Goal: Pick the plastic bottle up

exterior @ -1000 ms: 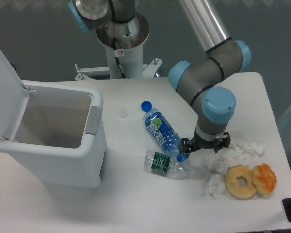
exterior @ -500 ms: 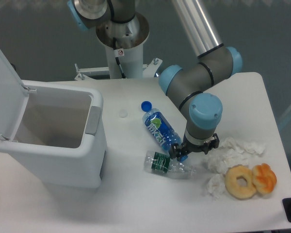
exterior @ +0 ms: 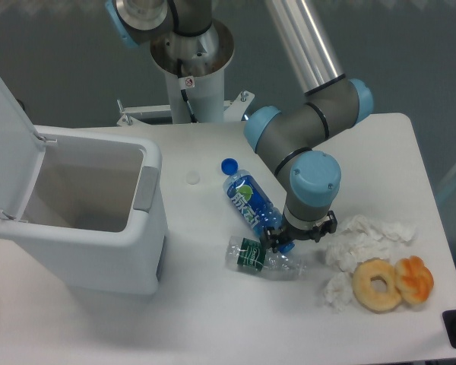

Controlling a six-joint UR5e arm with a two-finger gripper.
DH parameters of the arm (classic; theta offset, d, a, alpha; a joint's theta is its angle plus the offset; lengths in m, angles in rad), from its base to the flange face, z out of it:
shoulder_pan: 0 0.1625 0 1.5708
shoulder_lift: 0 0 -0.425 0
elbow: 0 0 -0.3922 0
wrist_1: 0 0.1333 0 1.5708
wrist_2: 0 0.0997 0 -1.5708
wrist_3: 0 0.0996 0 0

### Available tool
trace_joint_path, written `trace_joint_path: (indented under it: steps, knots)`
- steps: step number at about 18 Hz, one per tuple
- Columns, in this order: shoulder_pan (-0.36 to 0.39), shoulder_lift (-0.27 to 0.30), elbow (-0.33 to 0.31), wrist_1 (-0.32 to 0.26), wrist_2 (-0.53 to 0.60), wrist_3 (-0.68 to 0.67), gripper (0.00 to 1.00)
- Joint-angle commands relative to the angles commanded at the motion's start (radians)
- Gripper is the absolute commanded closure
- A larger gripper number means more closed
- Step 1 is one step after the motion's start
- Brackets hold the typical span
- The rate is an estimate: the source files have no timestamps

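The plastic bottle (exterior: pixel 251 201) lies on its side on the white table, blue-tinted with a blue label and a green-and-white logo. Its capped end points down-right and runs under my gripper. My gripper (exterior: pixel 286 240) hangs straight down over that capped end, close to the table. Its dark finger parts show on both sides of the wrist, spread apart, so it looks open. The fingertips are hidden under the wrist. I cannot tell whether they touch the bottle.
A crushed clear bottle with a dark green label (exterior: pixel 262 257) lies just below the gripper. A loose blue cap (exterior: pixel 229 165) sits beside the bottle's far end. An open white bin (exterior: pixel 76 213) stands at left. Crumpled tissues (exterior: pixel 365 236) and two donuts (exterior: pixel 380 285) lie at right.
The arm has swung left and slightly down. The gripper went from right of the bottle's cap to directly over the capped end. The bottle has not moved.
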Motion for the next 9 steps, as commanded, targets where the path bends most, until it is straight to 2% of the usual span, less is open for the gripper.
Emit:
trace_joint_path:
  steps: [3,9]
  knots:
    - [-0.006,-0.002,-0.005,0.006,0.04,0.002,0.0]
    - [-0.011,-0.006,-0.006,0.014,0.046,0.0,0.0]
